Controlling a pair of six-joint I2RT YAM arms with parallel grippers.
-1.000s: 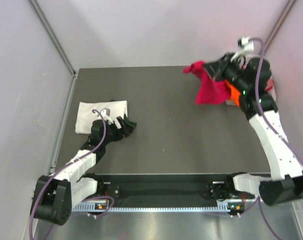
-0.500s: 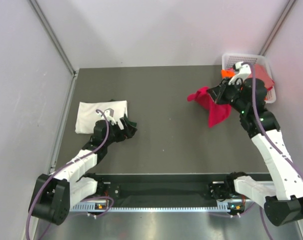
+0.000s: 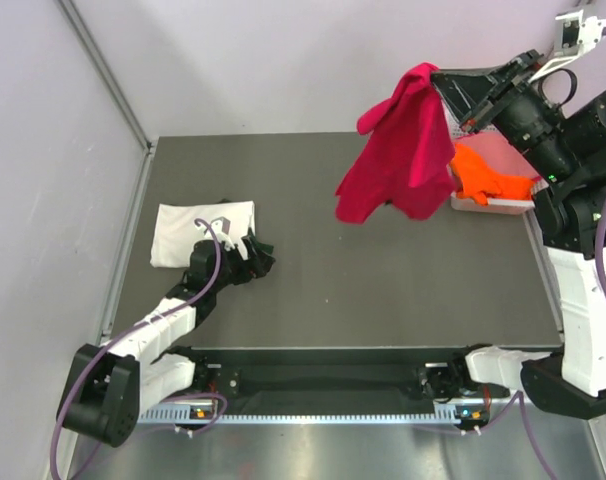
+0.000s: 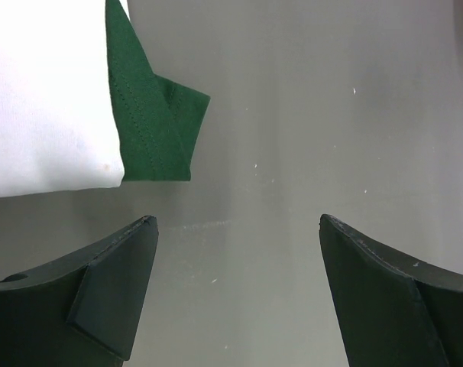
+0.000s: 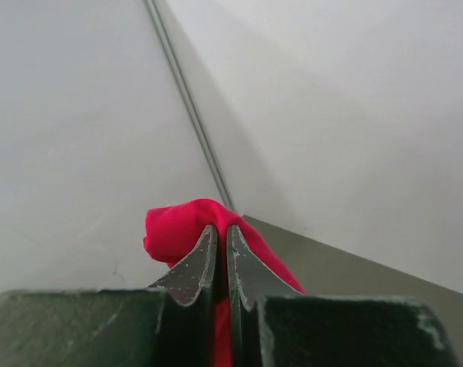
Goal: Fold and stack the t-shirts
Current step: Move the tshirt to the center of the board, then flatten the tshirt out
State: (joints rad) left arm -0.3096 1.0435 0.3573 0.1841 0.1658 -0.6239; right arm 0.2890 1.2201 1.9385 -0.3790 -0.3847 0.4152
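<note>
- Far left: cream-white t-shirt [image 3: 203,232] lies folded flat on the table. A dark green cloth [image 4: 155,126] pokes out at its edge (another folded tee? can't tell).
- Left gripper [image 3: 251,255] sits low just beside that pile, fingers spread wide, holding nothing.
- Right of centre: crimson-red t-shirt [image 3: 398,150] hangs unfolded in the air, well above the table. Right gripper [image 3: 445,85] has its fingers pinched nearly together on a bunch of the fabric.
- Far right: orange t-shirt [image 3: 488,175] heaped in the white lattice basket [image 3: 483,203].
- My read on progress: one fold done. Red needs laying flat, folding and stacking, then orange.
- Surface: dark grey matte tabletop [image 3: 383,270], with pale walls [image 3: 283,60] around it.
</note>
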